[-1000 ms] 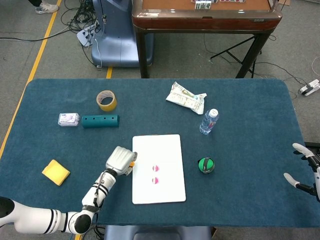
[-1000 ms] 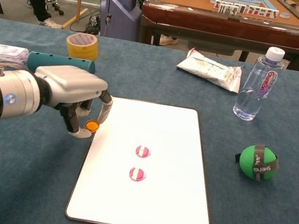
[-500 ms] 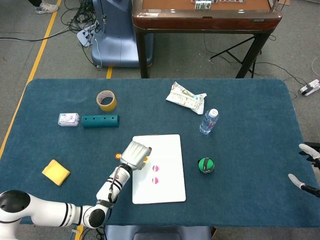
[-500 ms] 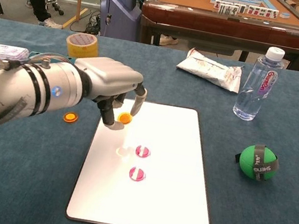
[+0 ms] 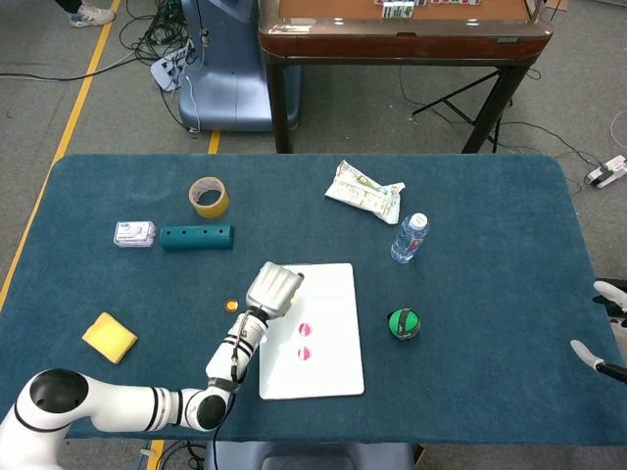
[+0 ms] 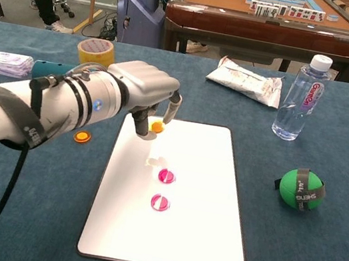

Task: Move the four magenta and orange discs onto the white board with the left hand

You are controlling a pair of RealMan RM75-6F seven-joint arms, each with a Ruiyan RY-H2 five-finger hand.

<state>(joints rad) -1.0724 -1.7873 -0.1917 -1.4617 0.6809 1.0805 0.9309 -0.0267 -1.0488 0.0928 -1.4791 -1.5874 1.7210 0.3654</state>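
Observation:
My left hand (image 6: 142,89) hovers over the far left corner of the white board (image 6: 210,177) and pinches an orange disc (image 6: 157,127) between thumb and a finger; its shadow falls on the board below. In the head view the same left hand (image 5: 274,288) covers that disc. Two magenta discs (image 6: 166,176) (image 6: 160,202) lie on the board's middle, also visible from above (image 5: 305,330) (image 5: 304,352). A second orange disc (image 6: 81,136) (image 5: 231,305) lies on the blue cloth left of the board. My right hand (image 5: 605,328) shows at the far right edge, fingers apart, holding nothing.
A green ball (image 6: 299,188) sits right of the board, a water bottle (image 6: 302,95) and a crumpled packet (image 6: 247,81) behind it. Tape roll (image 6: 95,53), teal block (image 5: 197,237), small white box (image 5: 134,233) and yellow sponge (image 5: 109,337) lie to the left.
My left hand carried the orange disc from the cloth beside the board's left edge up and right, over the board's far left corner. The second orange disc came into sight. The right hand drifted right.

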